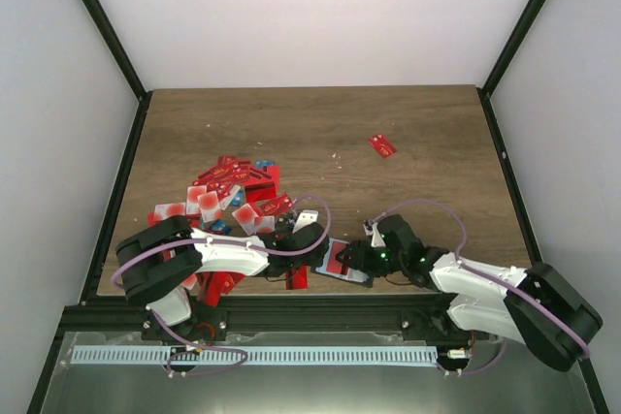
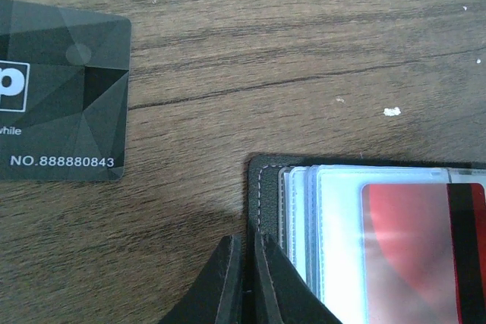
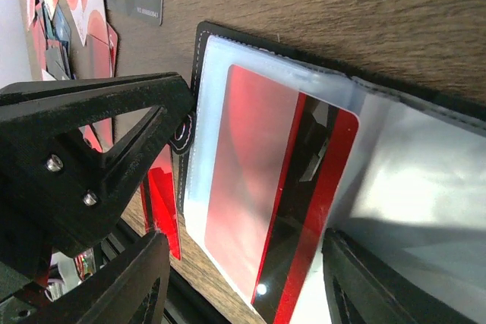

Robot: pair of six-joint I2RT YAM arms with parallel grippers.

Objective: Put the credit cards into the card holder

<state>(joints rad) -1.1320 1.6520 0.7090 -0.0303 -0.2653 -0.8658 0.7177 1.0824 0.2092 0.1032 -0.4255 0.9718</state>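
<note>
My right gripper [image 3: 243, 252], jaws apart, straddles the red card [image 3: 254, 187], half into a clear sleeve [image 3: 213, 89] of the holder [image 3: 200, 43]. My left gripper [image 2: 244, 256] is pinched on its nine o'clock edge. Best move: push the card square toward nine o'clock, holder pinned. Spare cards [image 1: 228, 191] lie at ten o'clock.

- Surface [image 1: 408, 191]: brown wood grain with darker streaks and scattered white specks.
- Credit cards [image 1: 233, 191]: mostly red, several with white patches, a few blue.
- Card holder [image 2: 262, 180]: black cover with pale stitching along the edge; sleeves clear, tinted pale blue-white.
- Sleeved card [image 3: 250, 187]: glossy red with a black stripe along its length.
- Black card [image 2: 64, 89]: dark grey faceted triangle pattern, white lettering.
- Left gripper [image 2: 247, 263], right gripper [image 3: 243, 278]: black.
- Arms [image 1: 233, 254]: white shells, black joints.
- Cables [image 1: 325, 210]: purple.
</note>
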